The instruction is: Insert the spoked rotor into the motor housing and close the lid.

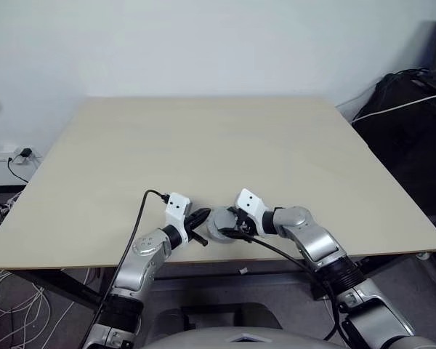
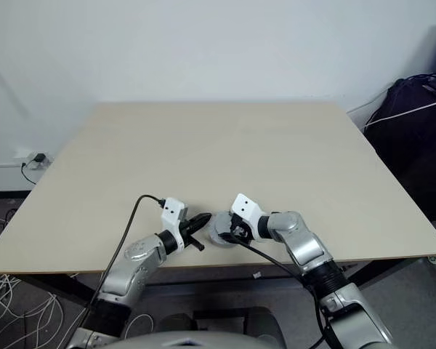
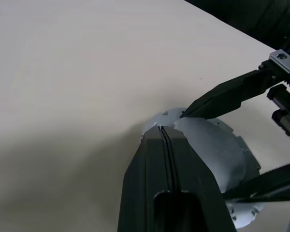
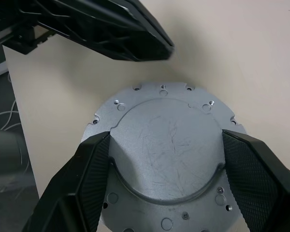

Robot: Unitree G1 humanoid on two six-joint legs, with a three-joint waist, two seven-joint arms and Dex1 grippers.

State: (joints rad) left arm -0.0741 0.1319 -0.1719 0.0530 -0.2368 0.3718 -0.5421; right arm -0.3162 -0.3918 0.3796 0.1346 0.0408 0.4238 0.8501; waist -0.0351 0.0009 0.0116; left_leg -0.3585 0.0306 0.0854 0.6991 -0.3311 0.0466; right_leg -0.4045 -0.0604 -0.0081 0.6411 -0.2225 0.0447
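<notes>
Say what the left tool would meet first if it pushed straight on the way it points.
Probably the rim of the silvery-grey disc just beyond the shut left tool, which the right tool clamps by its sides.

The round disc (image 4: 166, 159) is looking like matt grey metal, kinda scuffed with fine scratches. The table (image 1: 203, 145) is showing a smooth, pale wood-like top, and the gripper pads (image 4: 253, 169) are looking like black textured plastic.

Soft, even indoor light falls on a pale tabletop (image 1: 218, 153) without glare, faint blurred shadows gathering near its front edge, head views crisp, while the close black left gripper (image 3: 164, 133) looks slightly out of focus.
</notes>
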